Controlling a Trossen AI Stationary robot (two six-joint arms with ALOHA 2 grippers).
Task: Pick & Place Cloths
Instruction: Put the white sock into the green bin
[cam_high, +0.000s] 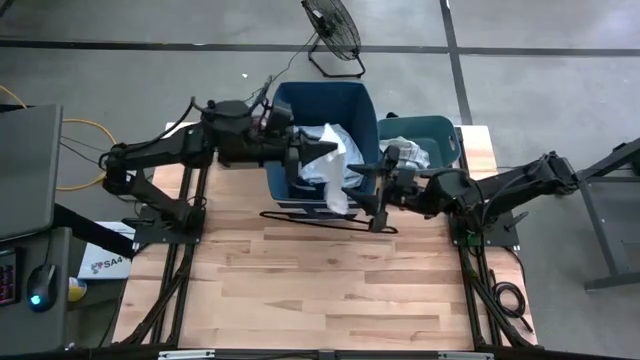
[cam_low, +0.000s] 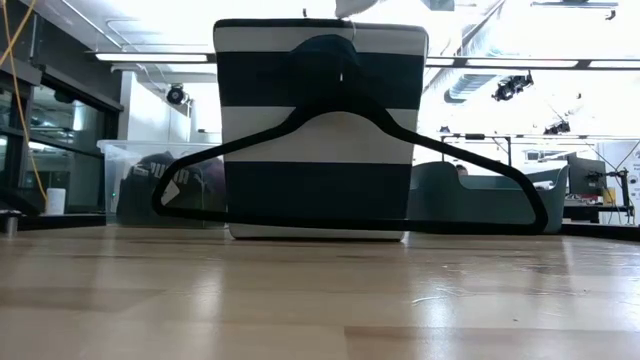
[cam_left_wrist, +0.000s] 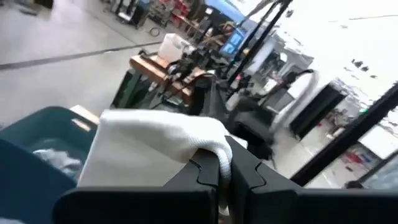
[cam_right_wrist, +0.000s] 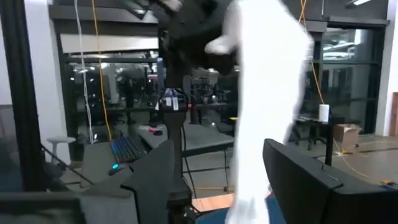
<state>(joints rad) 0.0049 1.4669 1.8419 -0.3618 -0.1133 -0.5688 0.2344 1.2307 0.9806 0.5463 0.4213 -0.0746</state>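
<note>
Grey floor lies all around the wooden table (cam_high: 320, 290), and a black fan (cam_high: 333, 30) stands on it past the far edge. At the back of the table sits a big blue bin (cam_high: 300, 105), with a smaller teal bin (cam_high: 440, 135) beside it; pale cloths lie in both. From table height the big bin shows as dark and white stripes, and it hides the arms. Over the big bin the left gripper (cam_high: 322, 152) is clamped tight on a white cloth (cam_high: 335, 170), which hangs down from its closed fingers (cam_left_wrist: 208, 177). Most of the cloth's lower end is cut off in the left wrist view. The right gripper (cam_high: 383, 180) hangs just beside the cloth, near the front of the bins, with its jaws wide apart and the white cloth hanging in front of them, not held. A thin black hanger (cam_high: 330, 220) stands upright in front of the big bin.
</note>
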